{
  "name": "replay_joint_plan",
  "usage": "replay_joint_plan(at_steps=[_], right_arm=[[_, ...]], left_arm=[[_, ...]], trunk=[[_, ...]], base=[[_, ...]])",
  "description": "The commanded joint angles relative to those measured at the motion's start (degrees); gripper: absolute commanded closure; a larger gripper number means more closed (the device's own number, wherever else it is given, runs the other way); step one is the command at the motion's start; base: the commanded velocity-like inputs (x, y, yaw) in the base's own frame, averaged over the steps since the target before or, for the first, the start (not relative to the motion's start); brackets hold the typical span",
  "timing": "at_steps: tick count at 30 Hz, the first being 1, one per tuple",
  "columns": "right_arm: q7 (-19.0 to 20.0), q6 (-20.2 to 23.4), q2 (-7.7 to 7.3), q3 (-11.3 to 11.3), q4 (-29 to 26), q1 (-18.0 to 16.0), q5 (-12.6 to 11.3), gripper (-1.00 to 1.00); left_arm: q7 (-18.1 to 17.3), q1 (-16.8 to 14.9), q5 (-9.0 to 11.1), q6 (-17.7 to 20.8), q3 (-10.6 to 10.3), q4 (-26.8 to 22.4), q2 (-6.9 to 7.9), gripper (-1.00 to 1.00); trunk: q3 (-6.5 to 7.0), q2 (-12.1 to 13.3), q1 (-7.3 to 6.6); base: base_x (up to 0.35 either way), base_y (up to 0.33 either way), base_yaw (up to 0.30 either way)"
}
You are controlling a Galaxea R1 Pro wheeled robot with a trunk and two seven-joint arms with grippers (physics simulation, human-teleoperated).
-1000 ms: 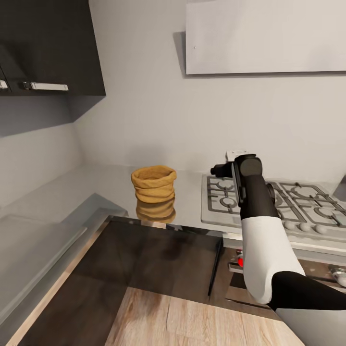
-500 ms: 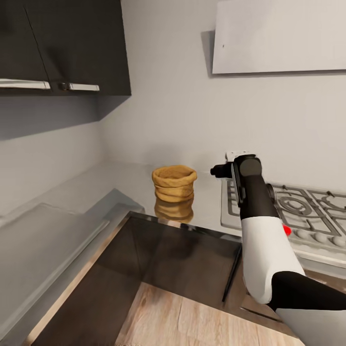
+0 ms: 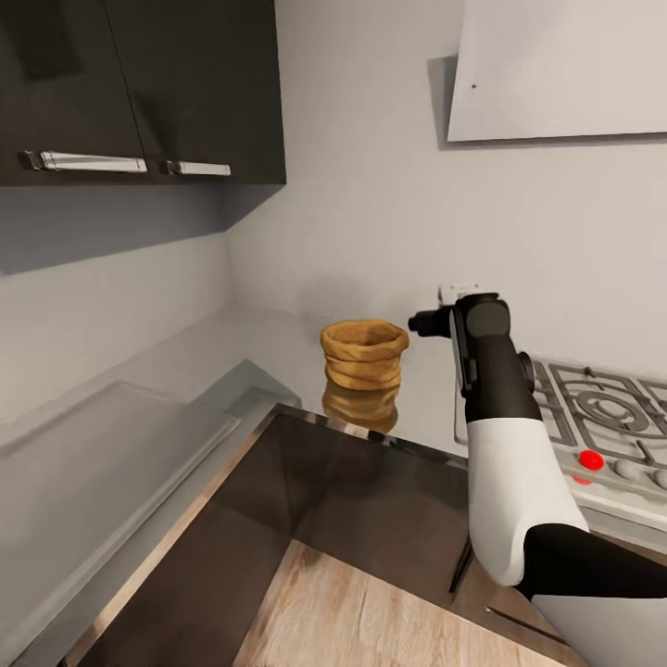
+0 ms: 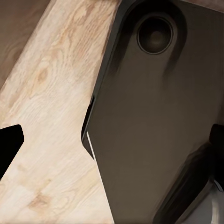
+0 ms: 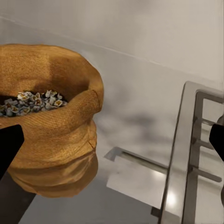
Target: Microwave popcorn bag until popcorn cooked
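Right gripper (image 3: pixel 421 325) is spread wide, holding nothing, just beside the popcorn bag (image 3: pixel 364 354), which sits upright on the countertop (image 3: pixel 269 343). You've grabbed nothing yet; pickup, microwave loading and heating all remain.

- Steel gas hob (image 3: pixel 607 412): cut off by the head view's right edge; its near-left part hidden behind the right arm (image 3: pixel 505 435).
- Right gripper (image 3: pixel 419 325): head view shows only a small dark tip past the wrist; jaw spacing unreadable there.
- Popcorn bag (image 5: pixel 44 123): cut by the right wrist picture's edge.
- White hood (image 3: pixel 560 69): cropped top and right.
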Motion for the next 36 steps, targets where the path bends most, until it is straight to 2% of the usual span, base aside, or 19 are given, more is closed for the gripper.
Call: replay_joint_plan(at_steps=[1, 4, 7, 10, 15, 30, 36], right_arm=[[0.7, 0.1, 0.06, -0.1, -0.2, -0.1, 0.5, -1.00], [0.7, 0.1, 0.06, 0.0, -0.4, -0.1, 0.4, -1.00], [0.7, 0.1, 0.06, 0.0, -0.4, -0.1, 0.4, -1.00], [0.7, 0.1, 0.06, 0.0, -0.4, 0.0, 0.4, -1.00], [0.8, 0.1, 0.06, 0.0, -0.5, 0.0, 0.3, -1.00], [0.4, 0.1, 0.06, 0.2, 0.5, -0.1, 0.5, -1.00], [0.3, 0.1, 0.06, 0.2, 5.1, -0.1, 0.5, -1.00]], left_arm=[[0.1, 0.0, 0.3, -0.1, -0.2, 0.0, 0.03, -1.00], [0.2, 0.0, 0.3, -0.1, -0.1, 0.0, -0.16, -1.00], [0.2, 0.0, 0.3, -0.3, 0.0, 0.0, -1.33, -1.00], [0.2, 0.0, 0.3, -0.2, -0.1, 0.0, -1.72, -1.00], [0.1, 0.0, -0.1, 0.1, -0.8, 0.0, -1.75, -1.00], [0.1, 0.0, 0.0, 0.0, -0.8, 0.0, -1.76, -1.00], [0.1, 0.0, 0.1, -0.1, -0.7, 0.0, -1.72, -1.00]], trunk=[[-0.06, 0.0, 0.00], [-0.06, 0.0, 0.00], [-0.06, 0.0, 0.00], [-0.06, 0.0, 0.00], [-0.06, 0.0, 0.00], [-0.06, 0.0, 0.00], [-0.06, 0.0, 0.00]], base=[[0.000, 0.000, 0.006], [0.000, 0.000, 0.002], [0.000, 0.000, 0.000], [0.011, 0.000, 0.000], [0.230, 0.000, 0.000], [0.320, 0.000, 0.000], [0.125, 0.000, 0.000]])
